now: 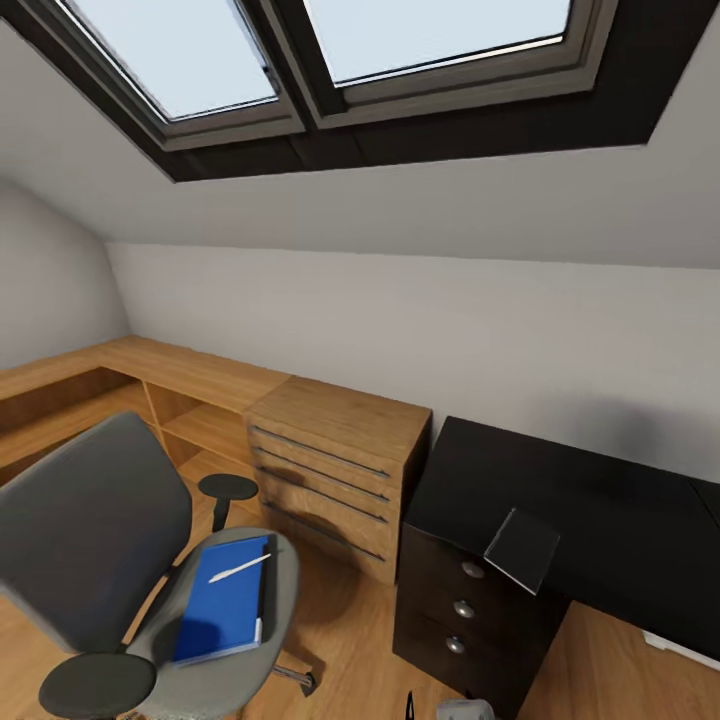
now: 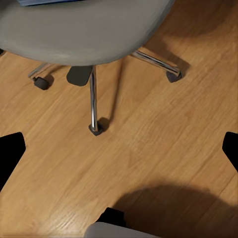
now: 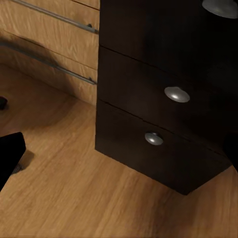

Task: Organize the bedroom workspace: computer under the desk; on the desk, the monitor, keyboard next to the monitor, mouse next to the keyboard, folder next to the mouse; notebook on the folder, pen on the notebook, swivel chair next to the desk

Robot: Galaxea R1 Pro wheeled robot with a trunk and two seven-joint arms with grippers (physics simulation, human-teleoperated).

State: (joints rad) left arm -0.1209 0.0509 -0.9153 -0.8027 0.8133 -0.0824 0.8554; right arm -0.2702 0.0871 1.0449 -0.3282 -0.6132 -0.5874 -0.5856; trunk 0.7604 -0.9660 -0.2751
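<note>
Attic bedroom, wood floor. Bright blue folder [image 1: 224, 598] with thin white pen [image 1: 238, 568] lies on grey swivel chair [image 1: 95, 520]; grey notebook [image 1: 522, 549] on glossy black desk [image 1: 590, 520]. Gripper states cannot be told. Judged: folder pickup pending; requires approaching the chair.

My blue folder [image 1: 225, 600] lies flat on the grey swivel chair [image 1: 100, 540] seat, white pen [image 1: 238, 568] on top; grey notebook [image 1: 522, 548] overhangs the black surface [image 1: 600, 520] edge.

bright skylight [image 1: 300, 60], soft shadows, slight blur
</note>
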